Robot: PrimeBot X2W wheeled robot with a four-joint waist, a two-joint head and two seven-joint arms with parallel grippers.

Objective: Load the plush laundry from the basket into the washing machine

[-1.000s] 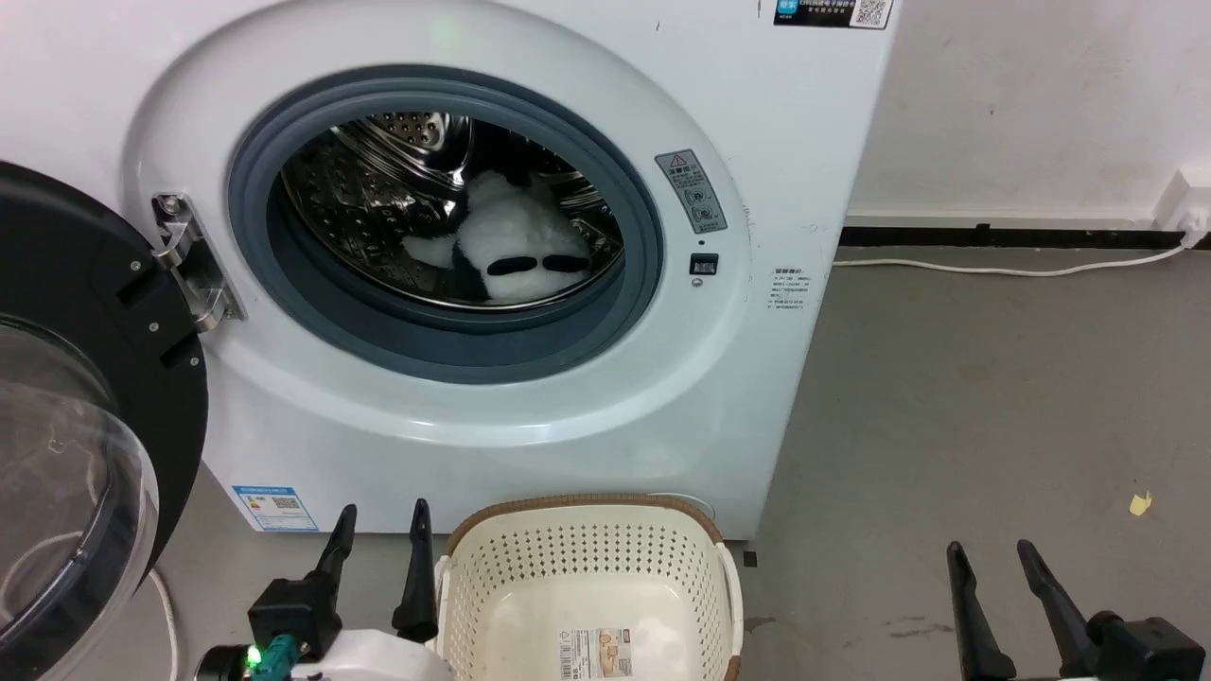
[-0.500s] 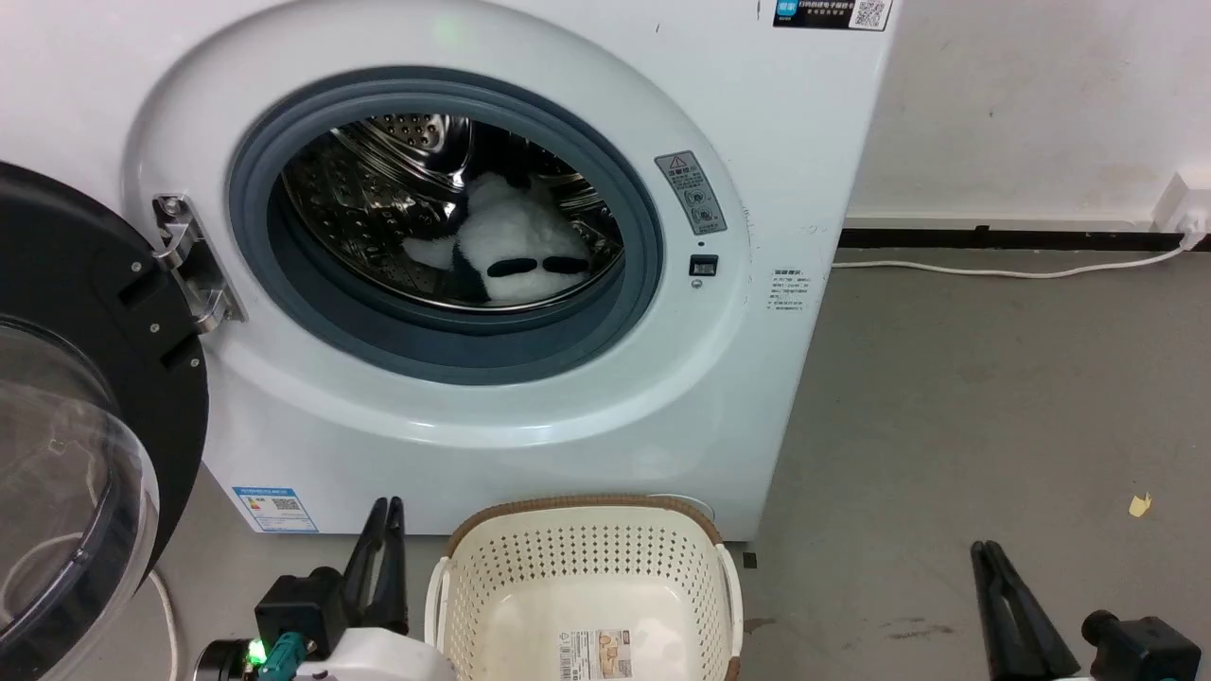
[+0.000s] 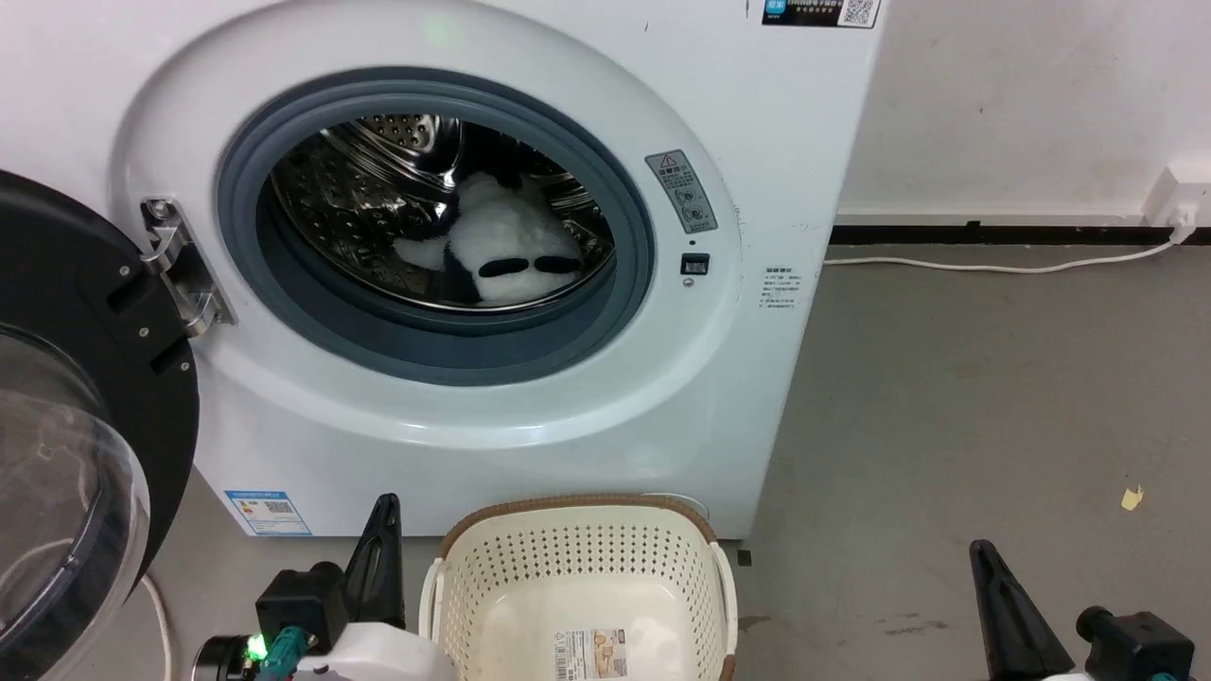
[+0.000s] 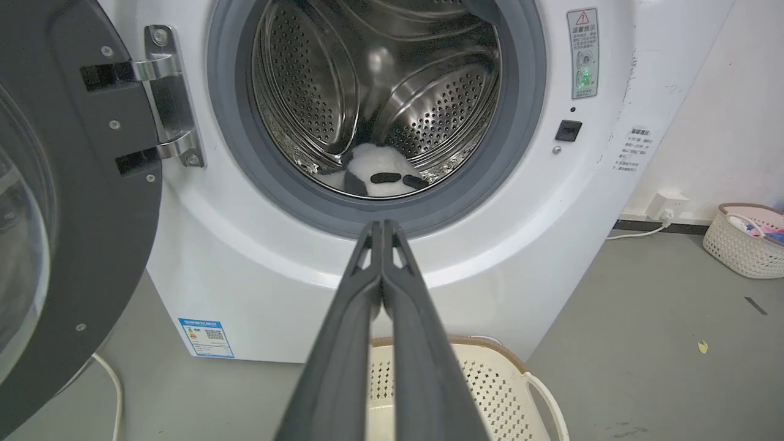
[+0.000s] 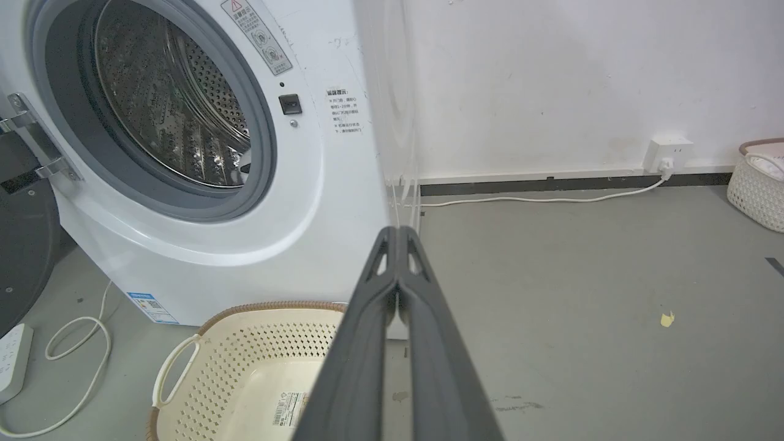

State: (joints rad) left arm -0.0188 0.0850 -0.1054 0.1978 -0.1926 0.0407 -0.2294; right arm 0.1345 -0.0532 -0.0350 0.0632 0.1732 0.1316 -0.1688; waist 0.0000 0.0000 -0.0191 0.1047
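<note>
The plush laundry [image 3: 501,241], fluffy white with black feet, lies inside the steel drum of the washing machine [image 3: 776,151]; the left wrist view has it low in the drum [image 4: 380,174]. The machine's black-rimmed glass door [image 3: 66,435] hangs open at the left. Below the machine, on the floor, stands the cream basket [image 3: 577,567], with only a label on its bottom. My left gripper [image 3: 383,515] is shut, empty, just left of the basket. My right gripper [image 3: 982,558] is shut over the bare floor at the lower right, fingers pressed together [image 5: 397,236].
A white cable [image 3: 993,268] runs along the floor to a wall socket [image 3: 1173,203] at the right. A second woven basket [image 4: 744,239] sits by the far wall. A power strip and looped cord [image 5: 67,343] lie left of the machine. A yellow scrap [image 3: 1131,497] lies on the grey floor.
Both grippers went from open to shut, empty. The head camera has shifted slightly, sliding the whole picture a little left. The plush and basket have not moved.
</note>
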